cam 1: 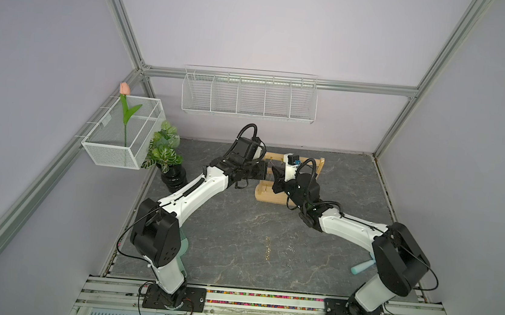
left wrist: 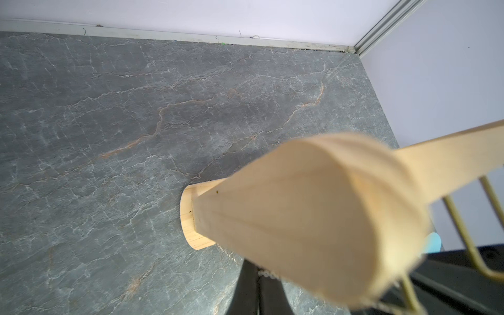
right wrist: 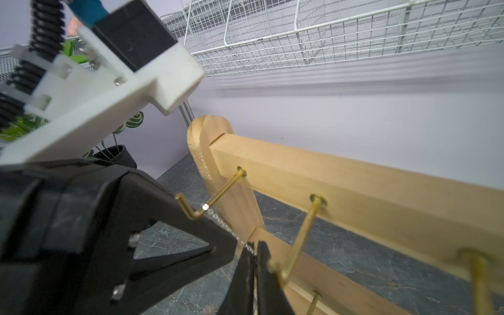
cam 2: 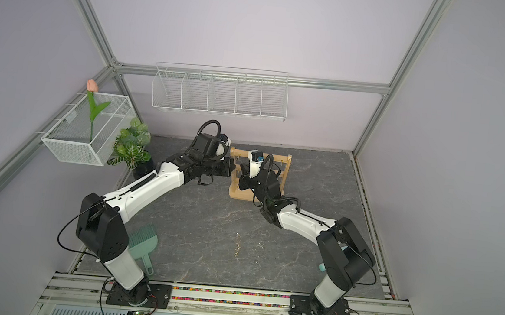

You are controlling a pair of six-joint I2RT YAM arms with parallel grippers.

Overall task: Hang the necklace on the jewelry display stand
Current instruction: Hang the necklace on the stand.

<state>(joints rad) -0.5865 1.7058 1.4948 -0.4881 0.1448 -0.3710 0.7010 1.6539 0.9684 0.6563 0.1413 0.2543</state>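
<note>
K: Position entry. The jewelry display stand (cam 1: pixel 267 198) is upright toward the back of the counter (cam 1: pixel 236 242), with a strip of grey surface between it and the back wall (cam 1: pixel 256 38).

M: Hands?

K: Both are at the stand's left end. On the right hand (right wrist: pixel 255 255), the fingers are pressed together on the necklace (right wrist: pixel 229 230). The chain runs in a straight line from those fingertips up to the bend of the first hook (right wrist: pixel 222 191), the one nearest the left post (left wrist: pixel 313 218) on the top rail.

M: Over the hook or beside it?

K: It touches the elbow. I cannot tell whether it sits past the tip.

M: And the other?

K: On the left hand (left wrist: pixel 258 275), the fingers are closed. A few links show at their tips in the left wrist view, but the post hides the tips, so a pinch is unconfirmed. In the right wrist view it lies just beside the chain, below that hook.

M: Margins?

K: Tight at the rack: the second hook (right wrist: pixel 301 237) is just beside the right fingers. A broad stretch of counter lies between the stand and the front rail (cam 1: pixel 262 306).
The left arm (cam 1: pixel 204 185) passes close by the potted plant (cam 1: pixel 165 151), and the mesh basket (cam 1: pixel 120 139) overhangs that corner.
The wire basket (cam 1: pixel 249 96) hangs on the back wall, well above the stand. The teal dustpan (cam 2: pixel 142 239) lies by the left arm's base.
</note>
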